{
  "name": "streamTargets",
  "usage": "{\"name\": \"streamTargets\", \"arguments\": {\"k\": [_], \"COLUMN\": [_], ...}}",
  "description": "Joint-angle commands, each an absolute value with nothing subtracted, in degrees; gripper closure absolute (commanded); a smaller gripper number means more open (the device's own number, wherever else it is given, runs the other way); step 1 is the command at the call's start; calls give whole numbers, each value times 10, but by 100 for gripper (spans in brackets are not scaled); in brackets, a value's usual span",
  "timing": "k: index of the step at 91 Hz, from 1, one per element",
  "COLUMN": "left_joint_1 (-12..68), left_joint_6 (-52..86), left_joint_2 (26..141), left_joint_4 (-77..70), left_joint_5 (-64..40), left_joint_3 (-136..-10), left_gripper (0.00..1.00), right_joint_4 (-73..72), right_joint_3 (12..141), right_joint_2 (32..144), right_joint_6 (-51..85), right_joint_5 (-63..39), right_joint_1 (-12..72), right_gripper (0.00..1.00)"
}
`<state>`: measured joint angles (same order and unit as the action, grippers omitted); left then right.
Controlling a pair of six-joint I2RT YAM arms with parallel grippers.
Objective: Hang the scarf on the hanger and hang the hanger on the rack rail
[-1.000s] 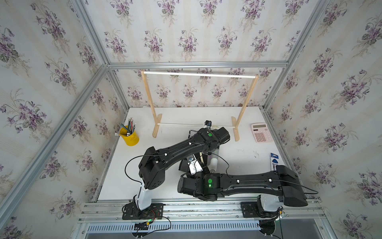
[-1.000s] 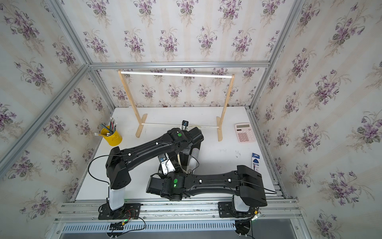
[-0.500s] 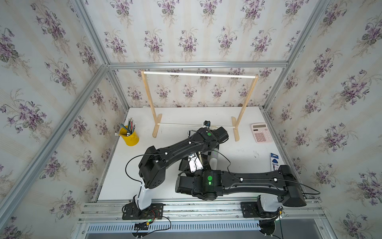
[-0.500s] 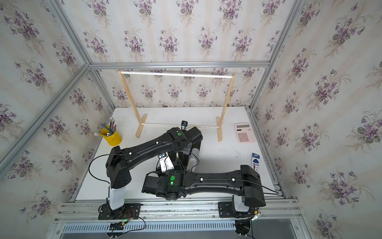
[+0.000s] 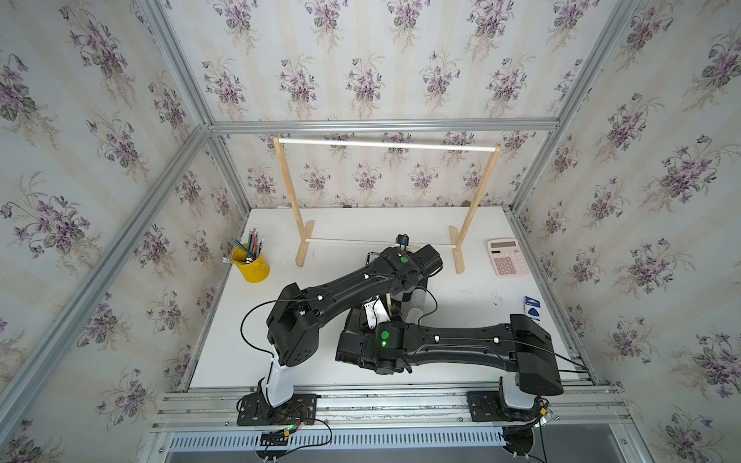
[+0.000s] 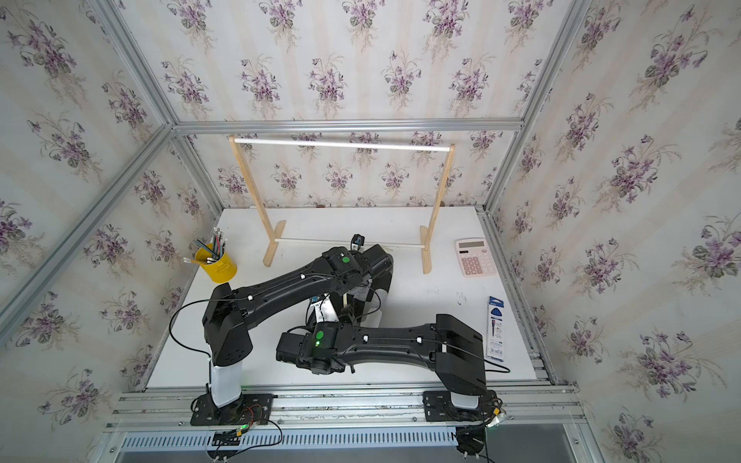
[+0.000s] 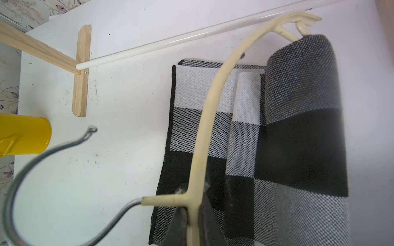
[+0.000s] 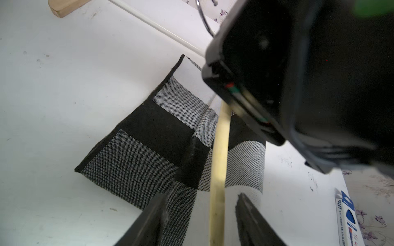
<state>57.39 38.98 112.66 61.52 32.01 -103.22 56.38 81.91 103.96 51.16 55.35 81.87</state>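
Straddling the hanger's arm, right pincer point(image 8: 202, 197) gapes; left pincer point(image 7: 193, 221) grips hanger point(image 7: 213, 102).

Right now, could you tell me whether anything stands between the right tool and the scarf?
The hanger's arm does: the open right tool straddles it, and the scarf lies beyond.

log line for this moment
left gripper: shut on pale cream wooden hanger | right gripper: open around same hanger | scarf: partly over hanger, rest on white table
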Motion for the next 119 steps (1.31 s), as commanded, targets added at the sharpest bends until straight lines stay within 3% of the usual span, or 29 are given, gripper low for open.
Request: {"name": "streamTargets", "arguments": {"k": [1,27,37,46,66,72,112,119], "left_joint_1": [574,574,574,574,574,574,574,574], "left_joint_6": [382,381,381,381,381,381,385,379], "left_joint_2": [1121,1118,1117,1117,1116,1116,1090,1084], "left_joint_4": [613,615,615,615,616,617,619,617], "left_joint_5": [321,324,326,326,327,327,350,352], "left_joint_3": [-1036,-1033,-1030,-1030,-1031,-1032,-1028,-1028], "left_gripper": [100,100,100,100,100,100,100,93], "right_joint_4": [558,569,578,588,602,607,633,627], "right_joint_3": [821,818,827,839,847,848,848,846], "right_joint_2": [1058,1087,1099,1110,1116,1115,1118,1120], "right_joint_6": [507,524,528,530,542,547,577,571], "right_joint_5": [573,587,598,605,620,625,642,641], "right_joint_1": [813,803,803,803,802,802,802,802], "right_gripper": [44,50,60,75,90,100,100,100]}}
